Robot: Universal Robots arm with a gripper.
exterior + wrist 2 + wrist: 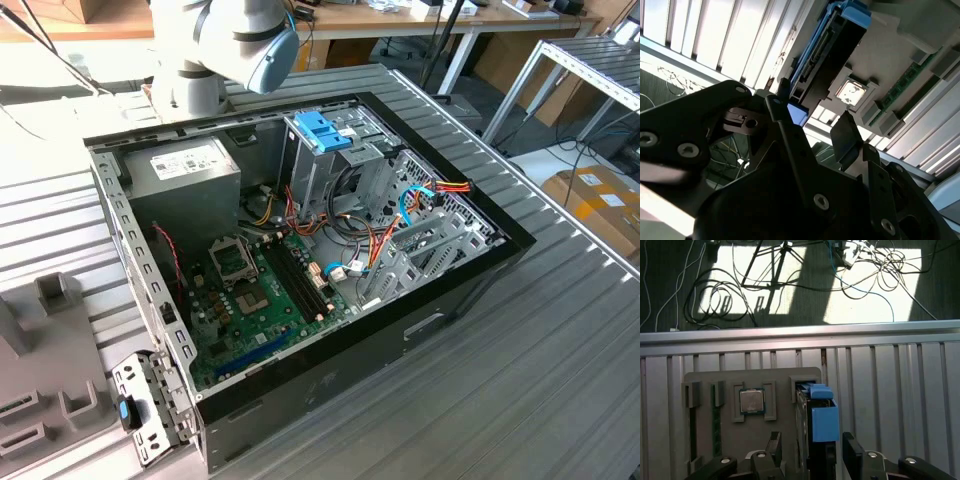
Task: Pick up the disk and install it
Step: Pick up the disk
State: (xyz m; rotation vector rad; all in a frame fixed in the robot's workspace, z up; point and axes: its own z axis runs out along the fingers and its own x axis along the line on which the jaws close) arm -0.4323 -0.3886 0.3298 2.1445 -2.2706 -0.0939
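1. So, the disk (822,421) stands on edge in a slot of the grey holder (782,377), as seen in the first wrist view.
2. The gripper (812,446) has its jaws spread apart, one finger on each side of the disk. There's a gap on both sides, so nothing is clamped.
3. A processor chip (752,401) sits in a neighbouring pocket of the holder.
4. The exterior view shows the computer case (480,260), lid off, on a ribbed metal table (520,380).

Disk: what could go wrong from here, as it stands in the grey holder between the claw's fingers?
1. The disk stands on edge in a narrow holder slot. If the claw closes off-centre, it could push the disk askew or jam it.
2. The CPU sits close beside it, so one finger might knock it.
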